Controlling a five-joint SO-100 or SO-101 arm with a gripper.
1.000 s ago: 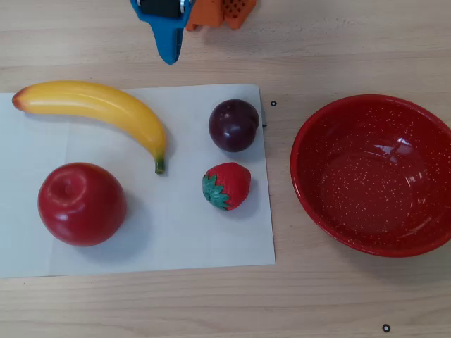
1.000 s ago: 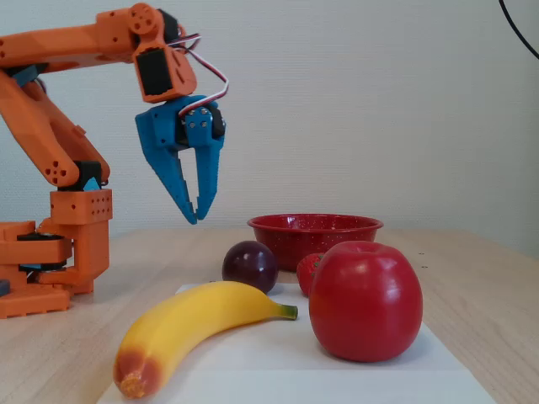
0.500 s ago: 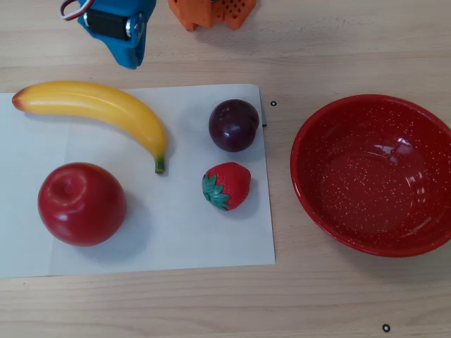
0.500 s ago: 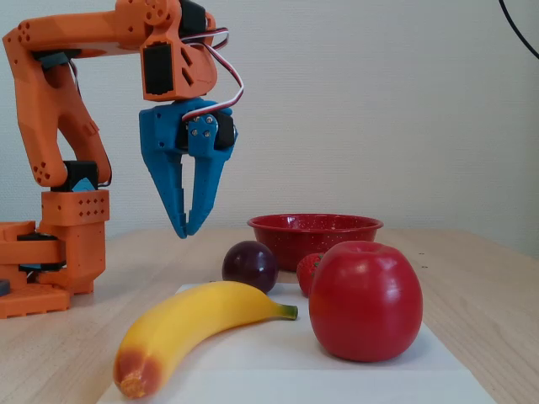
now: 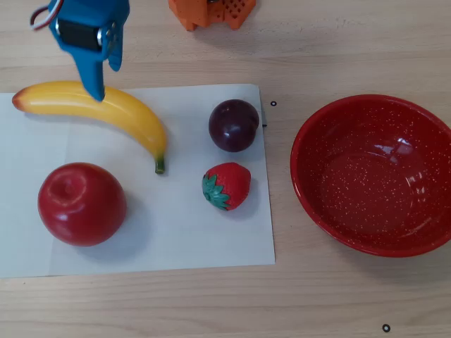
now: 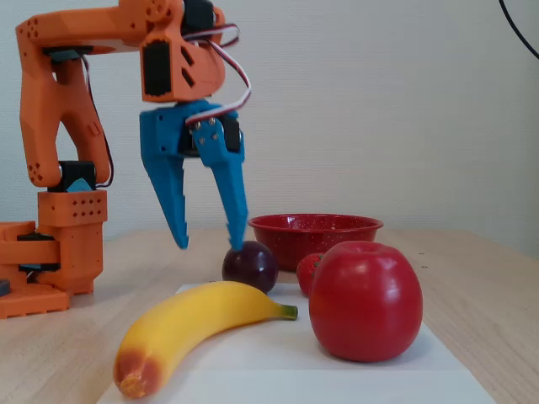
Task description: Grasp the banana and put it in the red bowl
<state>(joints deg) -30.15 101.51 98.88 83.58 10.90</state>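
Note:
The long yellow banana (image 5: 106, 107) lies on a white paper sheet at the upper left in the overhead view, reddish tip to the left and stem pointing down-right. In the fixed view it (image 6: 194, 324) lies in the foreground. My blue gripper (image 5: 104, 77) hangs open over the banana's middle, one finger in front of it in the overhead view. The fixed view shows the gripper (image 6: 210, 242) with jaws spread, its tips above the table and empty. The red speckled bowl (image 5: 373, 176) stands empty on the bare table to the right; it shows at the back in the fixed view (image 6: 312, 231).
On the paper sheet (image 5: 176, 232) are a red apple (image 5: 81, 204), a dark plum (image 5: 233, 124) and a strawberry (image 5: 227, 186), the last two between the banana and the bowl. The orange arm base (image 6: 50, 252) stands behind the sheet.

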